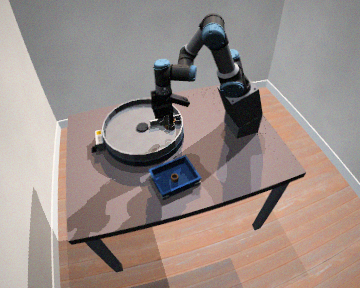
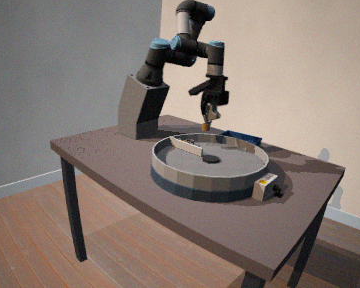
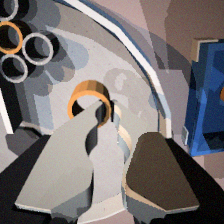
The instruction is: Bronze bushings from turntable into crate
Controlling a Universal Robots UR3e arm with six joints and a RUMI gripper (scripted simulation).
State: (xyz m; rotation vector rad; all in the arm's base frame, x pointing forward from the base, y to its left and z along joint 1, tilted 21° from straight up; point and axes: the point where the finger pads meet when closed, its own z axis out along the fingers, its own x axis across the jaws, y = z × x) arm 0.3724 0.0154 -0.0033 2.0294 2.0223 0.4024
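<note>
Wrist view: we see steel bushings [image 3: 37, 48] clustered on the turntable [image 2: 208, 180], blue crate [image 1: 176, 177] beside; our claw [image 3: 107, 117], pointed down, grips a bronze bushing [image 3: 90, 95] above the disc.

turntable rim [image 1: 119, 155] stands between tool [image 2: 208, 120] and crate [image 1: 160, 186] — air above open

Nothing readable anywhere. The small box [image 2: 264, 185] at the turntable [image 2: 198, 180] rim carries a yellow mark, but it's too blurred to make out. No letters or numbers on the crate [image 1: 192, 174], arm or table.
</note>
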